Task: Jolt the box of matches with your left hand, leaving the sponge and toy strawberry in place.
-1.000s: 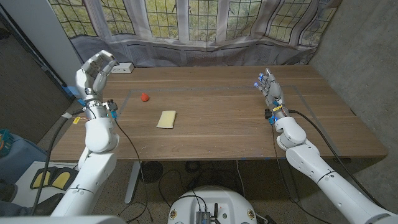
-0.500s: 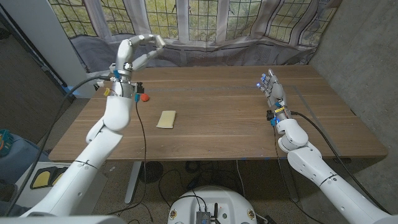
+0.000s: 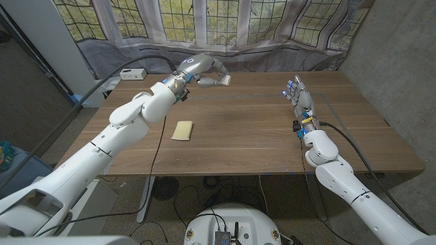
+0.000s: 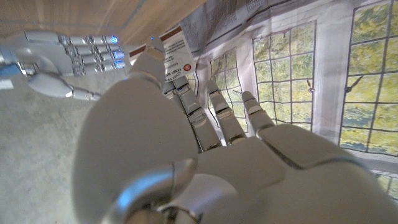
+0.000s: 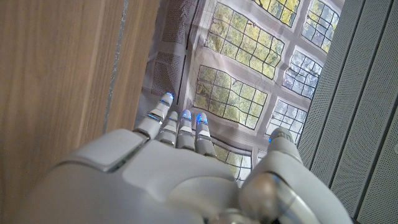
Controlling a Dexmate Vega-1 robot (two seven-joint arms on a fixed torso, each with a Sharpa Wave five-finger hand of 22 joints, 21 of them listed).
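A wooden table (image 3: 238, 136) seen from above. From eight o'clock, the left arm reaches diagonally toward twelve o'clock, where the left hand (image 3: 201, 68) pinches the box of matches (image 3: 219, 80) just above the far edge. Its wrist camera shows what the overhead view cannot: the box's red-and-white label between thumb and fingers. Below, the yellow sponge (image 3: 182, 130) lies near centre. At three o'clock the right hand (image 3: 297, 95) stands upright, fingers straight and together, holding nothing.

Matt wooden table (image 3: 259, 136), smooth grey left robot hand (image 3: 201, 69), spongy yellow sponge (image 3: 182, 130).
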